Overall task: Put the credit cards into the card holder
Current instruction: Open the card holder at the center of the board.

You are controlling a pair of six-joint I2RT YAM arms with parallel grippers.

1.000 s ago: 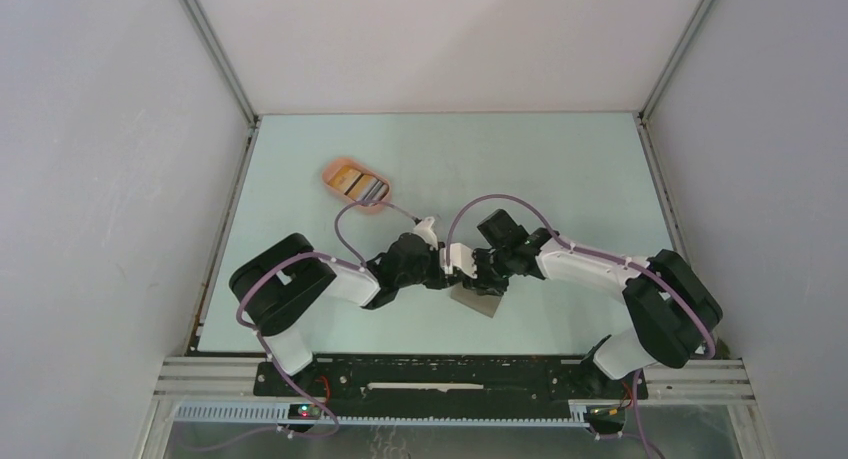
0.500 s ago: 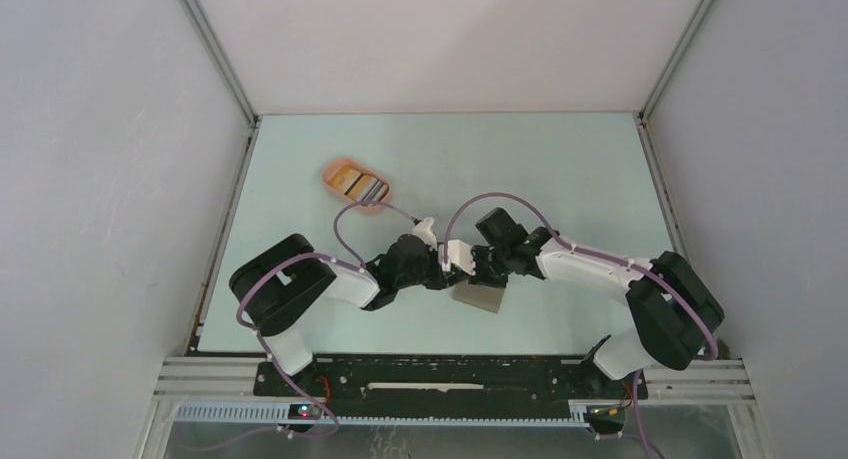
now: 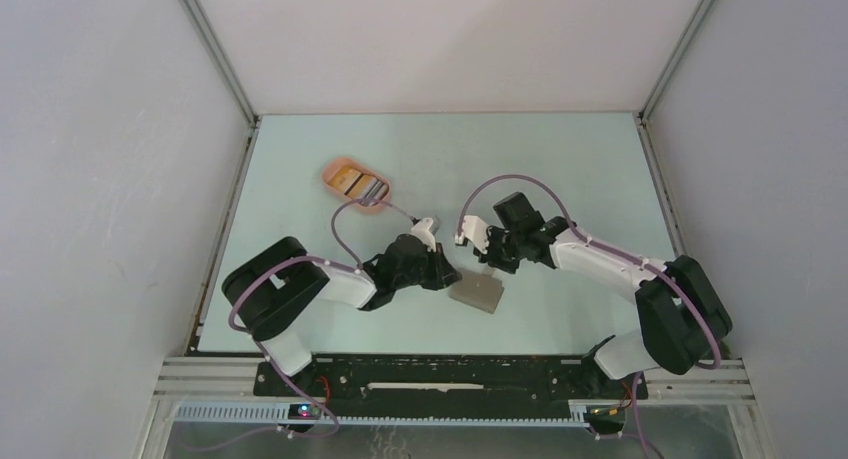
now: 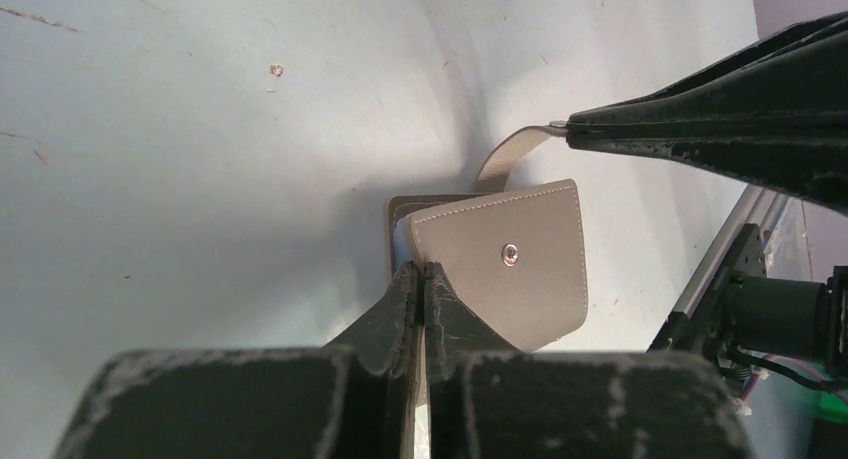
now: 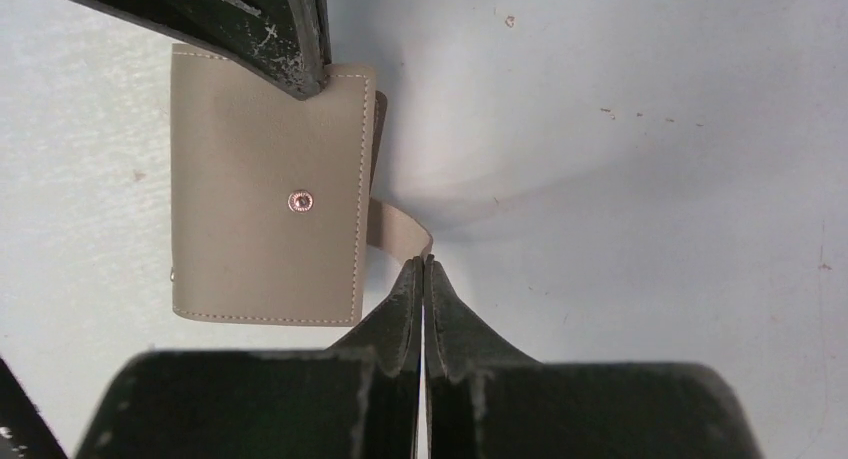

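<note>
card holder [image 3: 477, 291]: on table [image 3: 560, 159]
left fingers [image 4: 398, 304]: pinching card holder's corner
right fingers [image 5: 400, 314]: pinching its tab [image 5: 395, 229]
credit cards [image 3: 360, 186]: in tray [image 3: 333, 168], far from card holder

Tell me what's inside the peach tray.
Cards lie in the tray: a yellow-orange card and a dark card with silvery stripes. How many are stacked, and anything beneath them, is covered.

Pale green table [image 3: 560, 159], white walls [image 3: 450, 39]
</note>
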